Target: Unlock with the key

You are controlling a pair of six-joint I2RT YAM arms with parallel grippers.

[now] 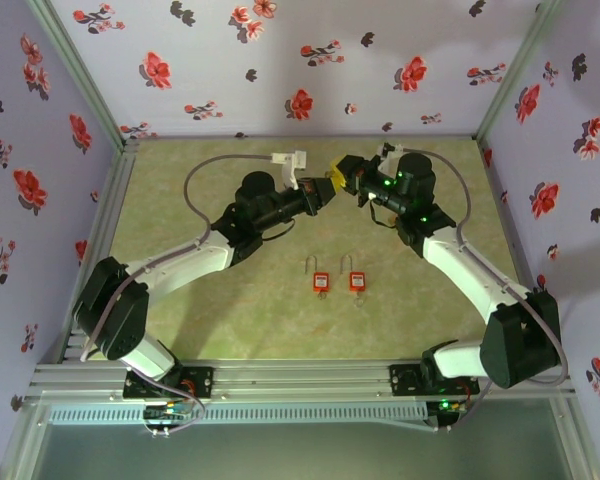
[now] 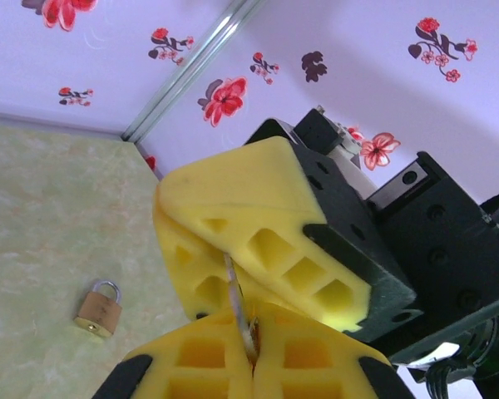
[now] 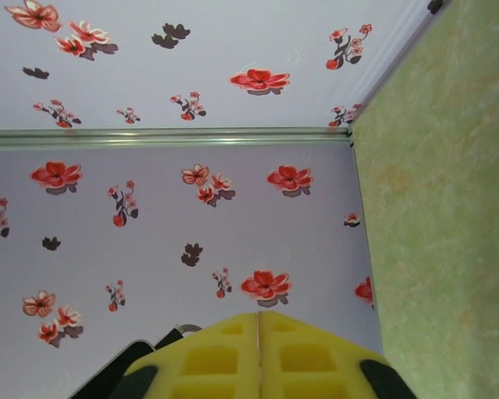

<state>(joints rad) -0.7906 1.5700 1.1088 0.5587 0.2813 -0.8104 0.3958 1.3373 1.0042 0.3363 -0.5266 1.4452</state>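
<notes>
Left fingers (image 2: 204, 362), yellow-padded, are pressed together on a small silver metal key (image 2: 243, 320). The right fingers (image 2: 249, 195) meet them tip to tip, closed over the key's upper end. A small brass padlock (image 2: 98, 309) lies down on the green marbled surface (image 2: 33, 249), off to one side of the left fingers.

Lilac walls (image 1: 280, 60) w/ red flower print, green marbled tabletop (image 1: 230, 320), alu frame rails (image 1: 80, 70), soft even light

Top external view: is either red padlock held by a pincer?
No, the left red padlock and the right red padlock both lie loose on the table, nothing touching them.
</notes>
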